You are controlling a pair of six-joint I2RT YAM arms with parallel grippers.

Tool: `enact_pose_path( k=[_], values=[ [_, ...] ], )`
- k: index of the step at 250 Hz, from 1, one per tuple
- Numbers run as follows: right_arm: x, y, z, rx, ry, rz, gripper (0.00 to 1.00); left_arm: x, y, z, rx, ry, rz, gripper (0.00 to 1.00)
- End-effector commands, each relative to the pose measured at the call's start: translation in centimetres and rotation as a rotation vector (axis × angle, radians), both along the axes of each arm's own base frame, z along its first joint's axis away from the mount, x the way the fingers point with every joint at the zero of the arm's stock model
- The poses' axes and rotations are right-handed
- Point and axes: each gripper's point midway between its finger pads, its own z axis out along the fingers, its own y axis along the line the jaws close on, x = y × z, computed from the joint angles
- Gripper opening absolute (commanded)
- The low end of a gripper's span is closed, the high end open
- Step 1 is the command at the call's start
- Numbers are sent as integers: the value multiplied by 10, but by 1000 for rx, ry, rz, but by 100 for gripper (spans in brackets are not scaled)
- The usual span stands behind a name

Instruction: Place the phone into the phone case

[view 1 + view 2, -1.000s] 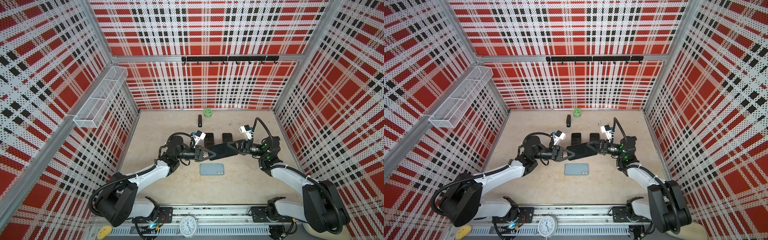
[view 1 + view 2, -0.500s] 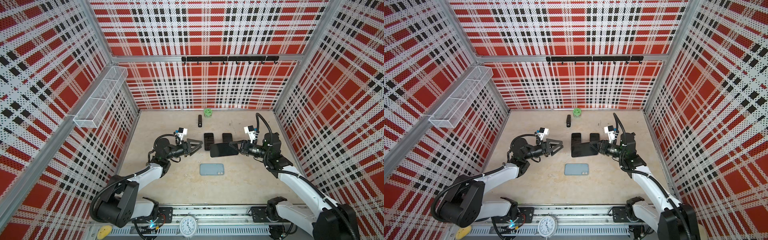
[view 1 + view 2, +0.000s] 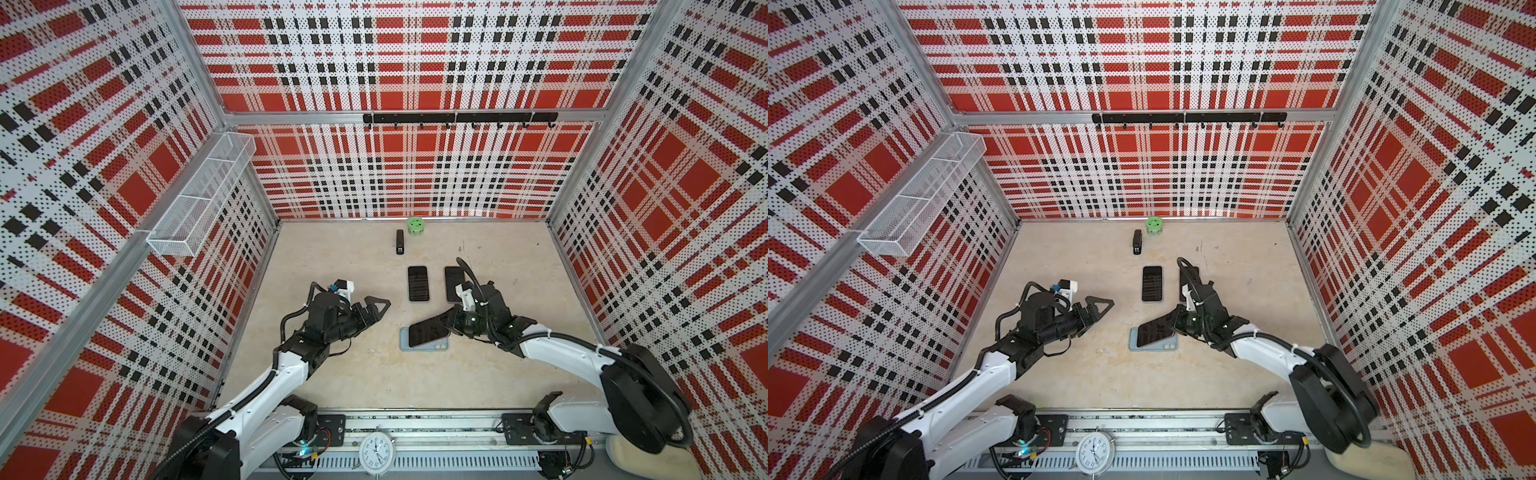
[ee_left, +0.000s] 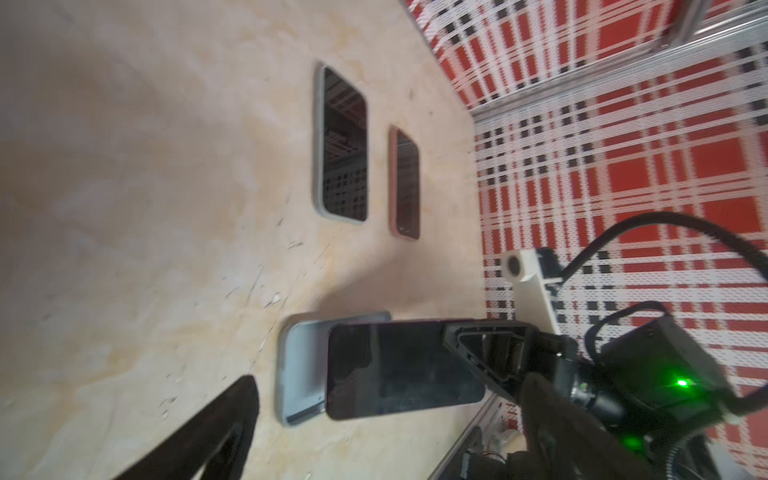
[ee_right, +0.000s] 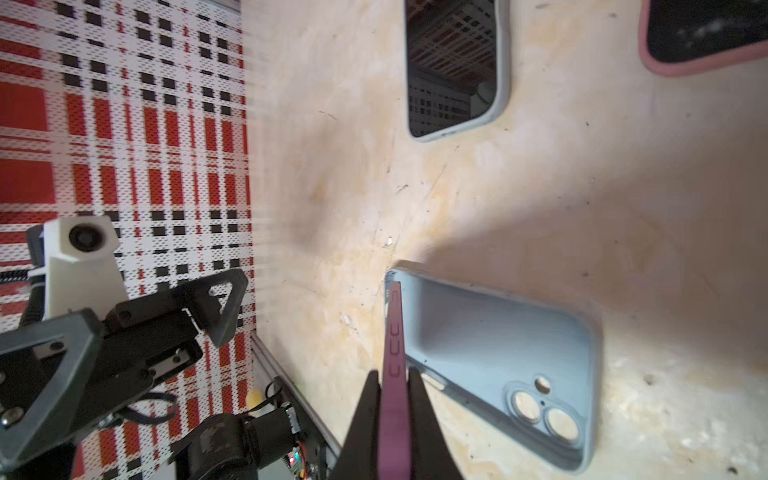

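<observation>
A: The right gripper [image 3: 447,326], what has it got?

B: It's pinching one short end of the phone [image 3: 427,332], clamped across the two faces. The phone hangs slanted over the blue-grey phone case [image 3: 404,340], with its far end low by the case's left short wall and its held end raised. I can't tell whether the tip touches the rim.

A: A second ago both arms held that phone.

B: Yes, up in the air behind the case. Since then the left gripper [image 3: 376,309] has let go, spread its jaws wide and pulled back leftward, empty. The right arm has brought the phone down alone. So the hand-over looks done, and seating is what's left.

A: Alignment?

B: In both top views the phone sits skewed to the case, its held end swung toward the back. In the right wrist view its edge runs at a clear angle to the long walls, and the camera cut-out end is nearest the gripper. It likely needs squaring before pressing flat.

A: Room?

B: There is bare table [image 3: 478,374] in front and to the left of the case. Behind it lie a grey-cased phone [image 3: 417,284] and a pink-cased phone [image 3: 451,276], both near the right wrist. The left gripper is well apart.
</observation>
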Motion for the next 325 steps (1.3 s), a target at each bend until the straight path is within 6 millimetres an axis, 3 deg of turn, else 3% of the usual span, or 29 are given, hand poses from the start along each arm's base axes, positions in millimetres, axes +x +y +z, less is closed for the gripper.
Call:
enact_pose_path(
  k=[1, 62, 155, 242, 287, 325],
  values=[
    [25, 16, 22, 93, -86, -47, 0, -5, 3, -23, 72, 38, 32, 100],
    [22, 20, 0, 66, -32, -37, 0, -11, -16, -48, 74, 83, -9, 100],
    [10, 13, -41, 6, 44, -24, 0, 4, -45, -78, 21, 83, -10, 100],
    [2, 9, -78, -6, 114, -42, 0, 7, -73, -84, -151, 97, -32, 100],
    [-5, 1, -96, -45, 130, -49, 0, 3, -73, -91, -192, 122, -18, 100],
    [-6, -7, -101, -101, 119, -53, 13, 3, -75, -92, -196, 124, -22, 99]
  ],
)
